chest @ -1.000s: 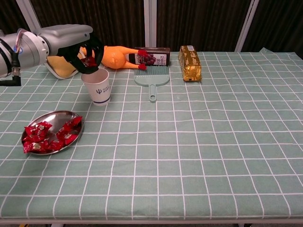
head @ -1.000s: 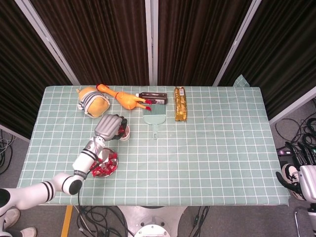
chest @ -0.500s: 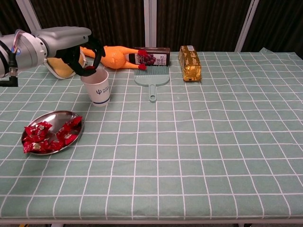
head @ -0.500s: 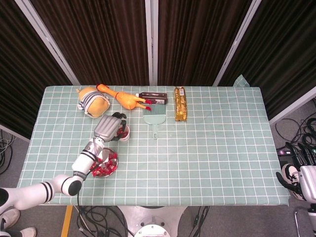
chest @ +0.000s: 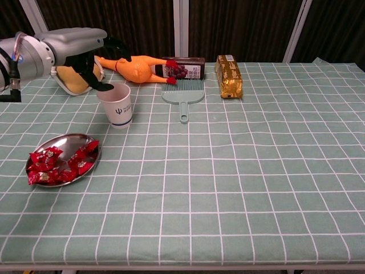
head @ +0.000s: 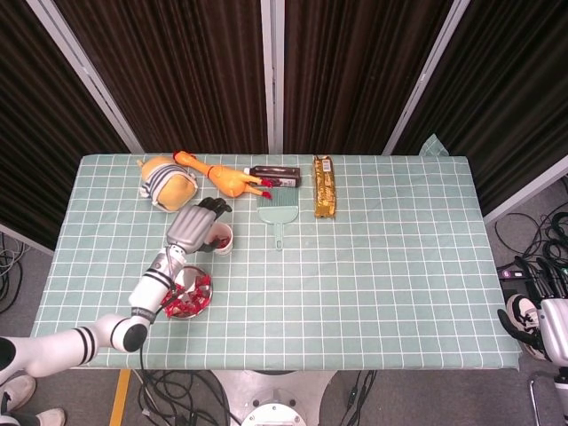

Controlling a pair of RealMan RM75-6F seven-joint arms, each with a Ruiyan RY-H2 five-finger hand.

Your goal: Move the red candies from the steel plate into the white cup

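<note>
A steel plate [chest: 40,173] [head: 202,303] at the table's front left holds several red candies [chest: 57,165] [head: 188,302]. Behind it stands a white cup [chest: 117,104] [head: 222,239] with red showing inside in the head view. My left hand [chest: 94,57] [head: 197,224] hovers just above and left of the cup's rim, fingers spread apart and holding nothing. My right hand does not show on the table; only a bit of robot body sits at the head view's lower right edge.
Along the back stand a striped plush toy [head: 166,183], a rubber chicken [chest: 138,67], a dark box [chest: 183,67], a green dustpan brush [chest: 183,94] and a gold package [chest: 228,76]. Dark curtains close the back.
My left hand held a red candy over the cup a second ago. Its fingers have since spread, the candy is gone from them, and the hand has lifted slightly leftward.
</note>
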